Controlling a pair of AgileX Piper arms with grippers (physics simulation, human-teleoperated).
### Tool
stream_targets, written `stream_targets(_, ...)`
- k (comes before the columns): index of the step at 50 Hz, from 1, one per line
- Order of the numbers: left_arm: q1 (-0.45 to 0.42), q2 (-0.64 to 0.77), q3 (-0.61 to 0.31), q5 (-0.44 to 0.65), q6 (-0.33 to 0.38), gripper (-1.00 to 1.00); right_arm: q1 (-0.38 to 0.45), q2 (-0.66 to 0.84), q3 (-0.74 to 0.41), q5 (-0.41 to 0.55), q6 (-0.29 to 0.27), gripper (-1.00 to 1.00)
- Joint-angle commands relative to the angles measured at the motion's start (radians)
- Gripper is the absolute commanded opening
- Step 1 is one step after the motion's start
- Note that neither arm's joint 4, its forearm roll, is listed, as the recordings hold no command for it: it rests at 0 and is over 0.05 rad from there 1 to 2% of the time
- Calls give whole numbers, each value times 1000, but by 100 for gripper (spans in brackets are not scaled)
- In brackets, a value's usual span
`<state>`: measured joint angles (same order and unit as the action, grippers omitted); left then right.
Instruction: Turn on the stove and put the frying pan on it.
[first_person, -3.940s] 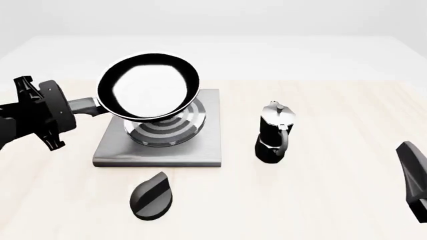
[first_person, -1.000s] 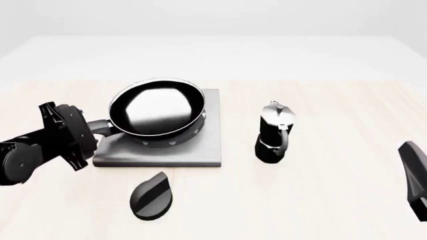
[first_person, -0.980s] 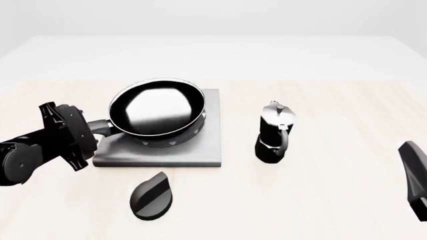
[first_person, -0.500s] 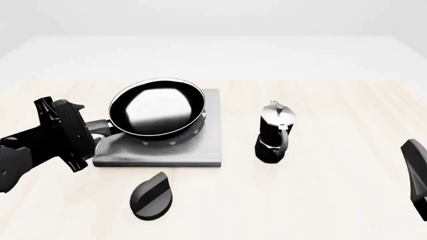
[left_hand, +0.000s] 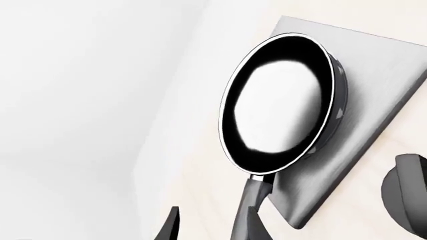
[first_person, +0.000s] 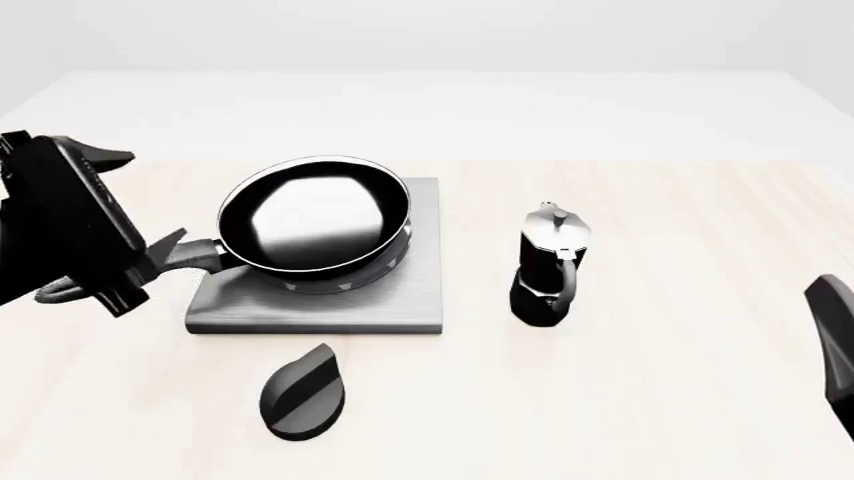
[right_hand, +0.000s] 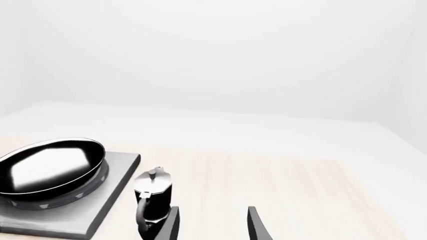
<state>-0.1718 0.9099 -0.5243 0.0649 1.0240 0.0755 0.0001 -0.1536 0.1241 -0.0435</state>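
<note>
The frying pan (first_person: 314, 218) sits flat on the stove's burner, with its short handle (first_person: 200, 255) sticking out to the left over the grey plate (first_person: 400, 300). My left gripper (first_person: 158, 262) is open just off the end of the handle, raised above the table and holding nothing. In the left wrist view its fingers (left_hand: 208, 227) are spread, with the handle (left_hand: 253, 195) just beyond them and the pan (left_hand: 280, 102) on the plate (left_hand: 373, 75). The black teardrop knob (first_person: 304, 392) lies in front of the stove. My right gripper (right_hand: 212, 227) is open and empty at the right edge (first_person: 830, 340).
A black moka pot (first_person: 547, 265) with a silver lid stands upright to the right of the stove, also seen in the right wrist view (right_hand: 152, 200). The knob shows at the edge of the left wrist view (left_hand: 407, 205). Light wooden table all around.
The left gripper lowered the tilted pan onto the burner, then let go of the handle and pulled back up and to the left. The pan stays put. The right arm barely moved.
</note>
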Motion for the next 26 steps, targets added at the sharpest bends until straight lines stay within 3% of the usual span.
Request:
stream_targets(1,-39,-173,-78,175,-113,100,7,0,-7,-1,0,100)
stream_targets(26,3,-341,-193,312,-474,100,14,0,-42,13,-6,100)
